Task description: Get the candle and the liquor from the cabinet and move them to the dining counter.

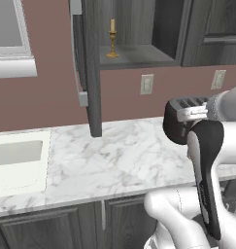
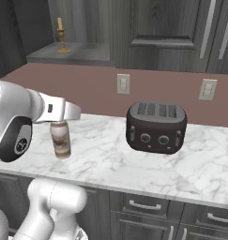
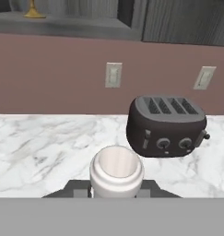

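Pincer (image 2: 60, 123) pinching the neck of the liquor bottle (image 2: 61, 139), which hangs below it over the marble table (image 2: 134, 164); candle (image 2: 62, 35) up behind it on the cabinet shelf (image 2: 82, 55); next, likely carrying the bottle to the dining counter.

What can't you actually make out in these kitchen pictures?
- Left base view: the toaster is mostly hidden behind the arm.
- Right base view: the liquor has its neck covered by the end effector.
- Hand view: the candle is cut off by the top edge; only its foot shows.
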Robot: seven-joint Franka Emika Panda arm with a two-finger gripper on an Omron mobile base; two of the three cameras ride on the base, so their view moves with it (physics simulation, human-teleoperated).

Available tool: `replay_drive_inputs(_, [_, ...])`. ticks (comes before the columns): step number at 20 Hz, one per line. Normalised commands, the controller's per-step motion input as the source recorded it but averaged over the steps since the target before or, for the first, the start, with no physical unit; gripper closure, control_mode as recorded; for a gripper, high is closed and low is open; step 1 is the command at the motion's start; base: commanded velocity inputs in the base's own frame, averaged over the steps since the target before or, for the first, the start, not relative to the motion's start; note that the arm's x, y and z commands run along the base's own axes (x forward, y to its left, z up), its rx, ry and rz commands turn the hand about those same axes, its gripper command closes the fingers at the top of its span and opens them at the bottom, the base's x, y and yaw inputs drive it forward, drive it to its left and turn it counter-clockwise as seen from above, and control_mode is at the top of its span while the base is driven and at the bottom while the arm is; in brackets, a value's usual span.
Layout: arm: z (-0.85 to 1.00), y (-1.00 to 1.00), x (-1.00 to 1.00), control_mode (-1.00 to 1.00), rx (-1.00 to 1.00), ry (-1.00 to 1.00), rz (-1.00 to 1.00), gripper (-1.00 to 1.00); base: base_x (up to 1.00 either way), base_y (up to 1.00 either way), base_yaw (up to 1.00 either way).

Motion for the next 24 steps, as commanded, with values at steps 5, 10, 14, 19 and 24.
replay_drive_inputs(5, [0.04,0.00,0.15,-1.00,0.00,0.00,-0.18,1.00,0.00,0.00,0.00])
replay_drive_inputs(10, [0.00,-0.01,0.00,-1.00,0.00,0.00,-0.10,1.00,0.00,0.00,0.00])
replay_drive_inputs(14, [0.00,-0.05,0.00,-1.00,0.00,0.00,-0.01,1.00,0.00,0.00,0.00])
replay_drive_inputs(19, [0.00,-0.12,0.00,-1.00,0.01,0.01,0.00,1.00,0.00,0.00,0.00])
replay_drive_inputs(24, [0.00,-0.07,0.00,-1.00,0.01,0.00,0.00,1.00,0.00,0.00,0.00])
